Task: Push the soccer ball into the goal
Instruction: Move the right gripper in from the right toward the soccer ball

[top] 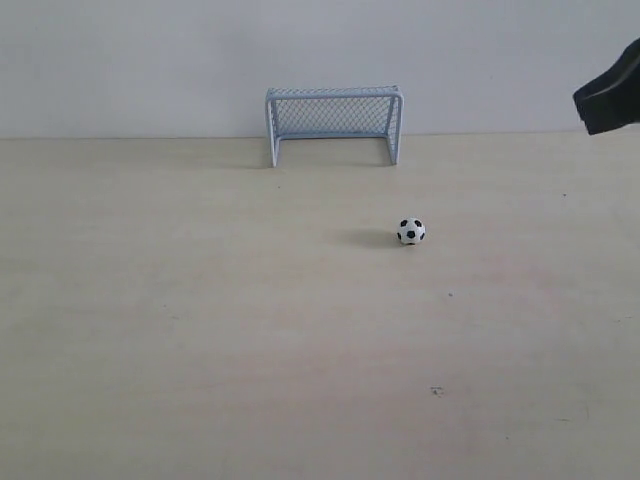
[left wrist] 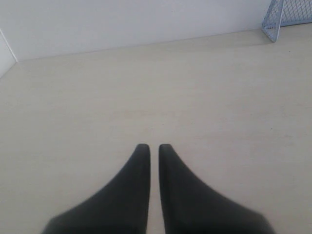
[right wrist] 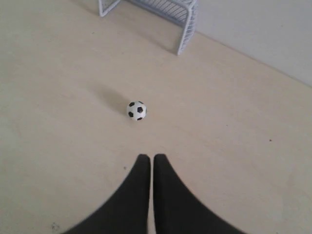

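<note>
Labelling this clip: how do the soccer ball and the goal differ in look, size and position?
The soccer ball is white with black patches; the goal is pale blue-grey with mesh netting. The ball is far smaller than the goal's mouth. The goal stands by the back wall; the ball lies farther out. Both rest on the table.

No text, number or sign is readable on the soccer ball (top: 411,231) or the goal (top: 334,115).
</note>
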Robot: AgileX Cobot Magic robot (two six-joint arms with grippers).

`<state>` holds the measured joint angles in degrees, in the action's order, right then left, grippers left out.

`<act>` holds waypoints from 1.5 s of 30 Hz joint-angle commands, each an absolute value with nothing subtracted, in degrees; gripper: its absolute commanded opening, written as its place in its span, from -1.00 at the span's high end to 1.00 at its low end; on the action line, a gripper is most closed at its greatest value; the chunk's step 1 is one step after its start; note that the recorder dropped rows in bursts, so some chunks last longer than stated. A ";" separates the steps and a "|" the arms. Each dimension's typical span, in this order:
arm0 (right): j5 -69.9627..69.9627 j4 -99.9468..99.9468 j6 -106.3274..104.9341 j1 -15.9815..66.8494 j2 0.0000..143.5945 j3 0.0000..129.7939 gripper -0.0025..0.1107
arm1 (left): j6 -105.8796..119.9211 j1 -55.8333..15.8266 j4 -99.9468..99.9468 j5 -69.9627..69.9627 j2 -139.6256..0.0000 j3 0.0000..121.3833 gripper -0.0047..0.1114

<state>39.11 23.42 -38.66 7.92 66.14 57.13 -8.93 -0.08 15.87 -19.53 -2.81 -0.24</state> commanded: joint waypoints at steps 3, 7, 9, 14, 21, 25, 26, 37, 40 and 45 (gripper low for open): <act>47.18 24.86 -42.69 8.00 72.97 62.57 0.96 | -9.47 -0.53 15.89 -19.33 -3.12 0.00 0.81; 50.08 24.86 -44.06 8.00 76.44 65.04 0.96 | -9.47 -0.53 15.89 -19.33 -3.12 0.00 0.81; 51.60 24.86 -44.98 8.00 78.06 66.19 0.96 | -9.47 -0.53 15.89 -19.33 -3.12 0.00 0.81; 52.31 24.99 -46.12 8.00 80.84 66.85 0.96 | -9.47 -0.53 15.89 -19.33 -3.12 0.00 0.81; 55.62 24.99 -47.16 8.00 84.96 66.85 0.96 | -9.47 -0.53 15.89 -19.33 -3.12 0.00 0.81; 55.87 24.99 -47.50 8.00 87.52 66.85 0.96 | -9.47 -0.53 15.89 -19.33 -3.12 0.00 0.81; 55.87 24.99 -47.85 8.00 88.00 66.85 0.96 | -9.47 -0.53 15.89 -19.33 -3.12 0.00 0.81; 58.40 25.64 -53.37 9.90 93.23 66.98 0.96 | -9.47 -0.53 15.89 -19.33 -3.12 0.00 0.81; 57.14 24.60 -53.48 12.40 94.03 66.98 0.96 | -9.47 -0.53 15.89 -19.33 -3.12 0.00 0.81; 57.23 19.03 -53.41 17.22 98.49 68.43 0.96 | -9.47 -0.53 15.89 -19.33 -3.12 0.00 0.81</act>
